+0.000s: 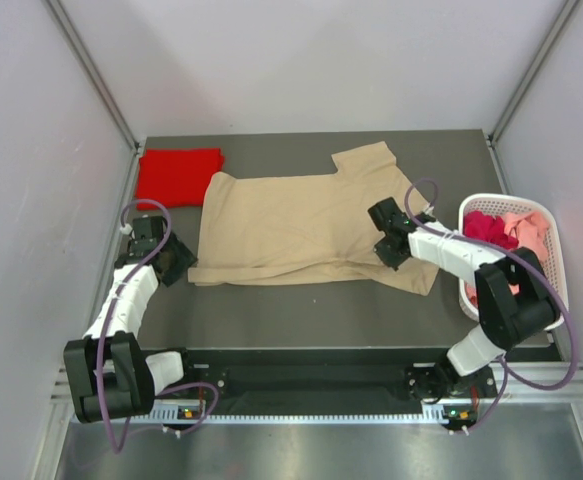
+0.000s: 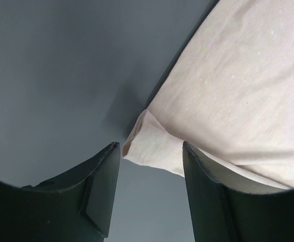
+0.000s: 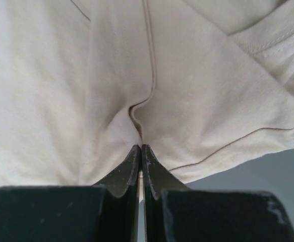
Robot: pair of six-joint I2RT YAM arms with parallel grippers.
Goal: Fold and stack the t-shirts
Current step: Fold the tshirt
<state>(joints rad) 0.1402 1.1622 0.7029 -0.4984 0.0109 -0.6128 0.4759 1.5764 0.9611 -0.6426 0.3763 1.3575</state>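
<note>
A tan t-shirt (image 1: 291, 225) lies spread on the dark table, one sleeve pointing to the far right. A folded bright red t-shirt (image 1: 176, 176) lies at the far left corner. My left gripper (image 1: 176, 262) is open at the tan shirt's near left corner (image 2: 144, 143), which sits between the fingertips (image 2: 106, 166). My right gripper (image 1: 389, 250) is shut, pinching a fold of the tan shirt (image 3: 141, 116) near its right near edge. Red and pink shirts (image 1: 506, 232) lie in the basket.
A white slotted plastic basket (image 1: 561, 262) stands at the right edge of the table. Grey side walls close in the table on the left and right. Bare dark table surface (image 1: 301, 315) runs along the front of the tan shirt.
</note>
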